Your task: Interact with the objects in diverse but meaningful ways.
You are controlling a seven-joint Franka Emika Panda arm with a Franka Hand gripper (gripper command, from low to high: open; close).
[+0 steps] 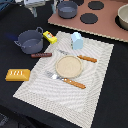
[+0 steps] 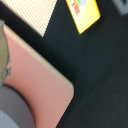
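Jaws open: gripper (image 1: 34,6) at frame's upper left, above the dark grey pot (image 1: 31,41) and yellow packet (image 1: 50,37).

A toy kitchen setup: pink play stove (image 1: 100,22) (black burners), striped placemat (image 1: 75,65), tan plate (image 1: 68,65).

I see even, soft light in the exterior view; my wrist view is blurred, with nothing sharp.
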